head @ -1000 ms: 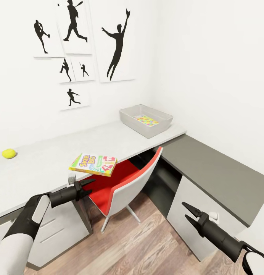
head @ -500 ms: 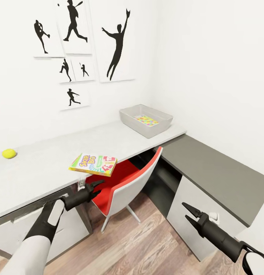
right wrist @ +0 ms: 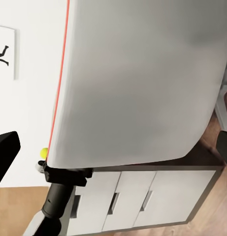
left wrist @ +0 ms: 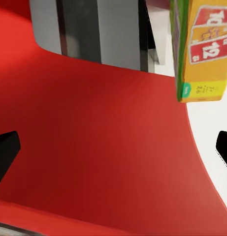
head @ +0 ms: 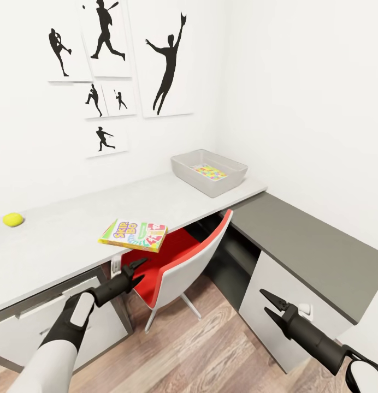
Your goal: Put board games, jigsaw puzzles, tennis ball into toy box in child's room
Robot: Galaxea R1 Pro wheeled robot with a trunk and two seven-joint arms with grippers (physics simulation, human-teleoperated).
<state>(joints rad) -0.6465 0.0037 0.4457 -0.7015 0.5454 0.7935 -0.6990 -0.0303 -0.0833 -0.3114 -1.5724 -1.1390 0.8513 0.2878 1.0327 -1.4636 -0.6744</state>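
Note:
The green-yellow-red SKIP-BO board game [head: 133,234] lies flat on the pale table [head: 63,234], one corner hanging over the front edge above the chair. My left gripper [head: 137,271] is open just below that edge, under the box and apart from it. In the left wrist view the board game [left wrist: 202,49] sits off to one side of the open left gripper [left wrist: 113,150]. The tennis ball [head: 13,219] rests at the table's far left. The grey toy box [head: 232,177] stands at the table's far end with a jigsaw puzzle [head: 211,172] inside. My right gripper [head: 268,305] is open and low.
A red-seated chair [head: 181,262] with a grey-white back is pushed under the table between my arms. A darker grey desk [head: 303,245] with white drawers runs along the right wall. White drawers [head: 58,322] sit under the table at left. Wood floor lies below.
My left arm has dropped and slid right along the table's front edge, so the gripper now sits under the board game's overhanging corner. The right arm has hardly moved.

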